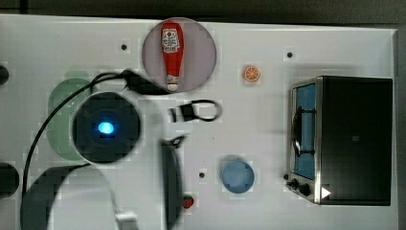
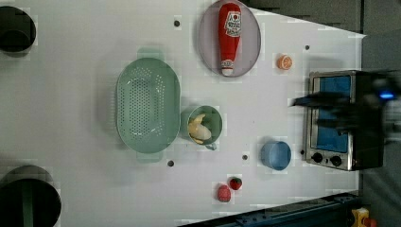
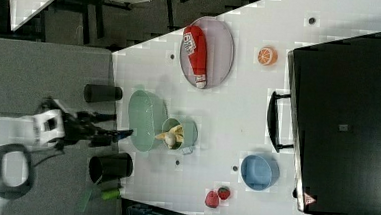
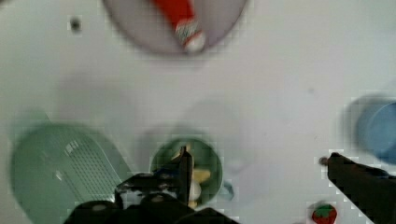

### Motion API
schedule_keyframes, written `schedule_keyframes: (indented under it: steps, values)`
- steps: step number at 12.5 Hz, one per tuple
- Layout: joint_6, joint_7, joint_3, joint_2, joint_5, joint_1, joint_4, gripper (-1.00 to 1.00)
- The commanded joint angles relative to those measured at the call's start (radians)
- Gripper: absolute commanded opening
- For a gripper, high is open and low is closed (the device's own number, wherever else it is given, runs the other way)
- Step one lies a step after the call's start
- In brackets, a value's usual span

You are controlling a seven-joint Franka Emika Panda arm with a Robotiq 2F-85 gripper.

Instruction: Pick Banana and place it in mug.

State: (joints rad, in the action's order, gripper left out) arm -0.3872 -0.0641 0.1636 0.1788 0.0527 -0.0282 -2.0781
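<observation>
The banana (image 2: pixel 199 128) already lay inside the mug (image 2: pixel 206 124), as you could check in the left view: its pale yellow body leaned against the wall nearest the colander (image 2: pixel 147 108), with the cream end tipped toward the mug's small handle. The mug stood just beside that colander, touching or nearly so, on the white table (image 2: pixel 71 94).

In the wrist view the banana (image 4: pixel 198 179) sat in the green cup directly below the gripper (image 4: pixel 259 168), whose two dark fingers stood spread wide with nothing between them. Your claw was released and clear of the fruit, raised above the mug's mouth, not in it.

In the right view the gripper (image 3: pixel 109 132) hung off toward the right view's left of the mug (image 3: pixel 179 134), beyond the colander, with its fingers pointing back toward it.

By my judgement the placing was done. Whatever move came next turned only on keeping that gap, so the fingers would not clip the rim and tip the cup.
</observation>
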Motion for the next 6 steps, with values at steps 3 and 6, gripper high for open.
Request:
schedule_keyframes:
  steps: [3, 6]
  values:
    - [0.215, 0.018, -0.202, 0.052, -0.06, 0.053, 0.152, 1.0]
    - [0.302, 0.018, -0.25, 0.056, -0.06, 0.053, 0.181, 1.0]
